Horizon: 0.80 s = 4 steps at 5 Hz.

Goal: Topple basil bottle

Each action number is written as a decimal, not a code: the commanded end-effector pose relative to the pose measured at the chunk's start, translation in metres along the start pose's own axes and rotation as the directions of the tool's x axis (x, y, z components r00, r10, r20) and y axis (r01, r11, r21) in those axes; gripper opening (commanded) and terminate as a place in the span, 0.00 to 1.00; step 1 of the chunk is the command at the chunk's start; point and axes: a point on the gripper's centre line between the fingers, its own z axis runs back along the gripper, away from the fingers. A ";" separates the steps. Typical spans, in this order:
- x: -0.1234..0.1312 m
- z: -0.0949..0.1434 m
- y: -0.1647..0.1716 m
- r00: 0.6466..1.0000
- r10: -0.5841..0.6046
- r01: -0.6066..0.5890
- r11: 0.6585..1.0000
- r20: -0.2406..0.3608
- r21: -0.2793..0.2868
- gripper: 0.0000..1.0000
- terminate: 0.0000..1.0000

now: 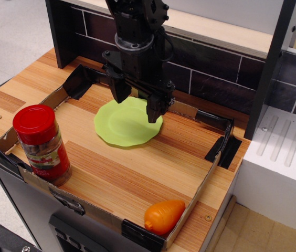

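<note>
The basil bottle (43, 145) stands upright in the front left corner of the cardboard-walled tray, with a wide red cap, a red label and brownish contents. My black gripper (136, 108) hangs above the far part of a light green plate (127, 122), well behind and to the right of the bottle. Its two fingers (155, 112) are spread apart and hold nothing. An orange carrot (164, 216) lies at the front right corner.
A low cardboard wall (68, 198) with black tape corners rims the wooden work area. A dark tiled backsplash (211, 73) runs behind. A white ribbed drainer (287, 144) sits to the right. A black post (268, 68) stands at the right rear.
</note>
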 end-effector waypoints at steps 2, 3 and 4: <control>-0.014 0.007 0.008 0.986 -0.162 0.161 0.986 -0.028 -0.048 1.00 0.00; -0.025 0.024 0.017 0.965 -0.261 0.258 0.962 -0.026 -0.086 1.00 0.00; -0.038 0.036 0.025 0.954 -0.298 0.294 0.950 -0.031 -0.102 1.00 0.00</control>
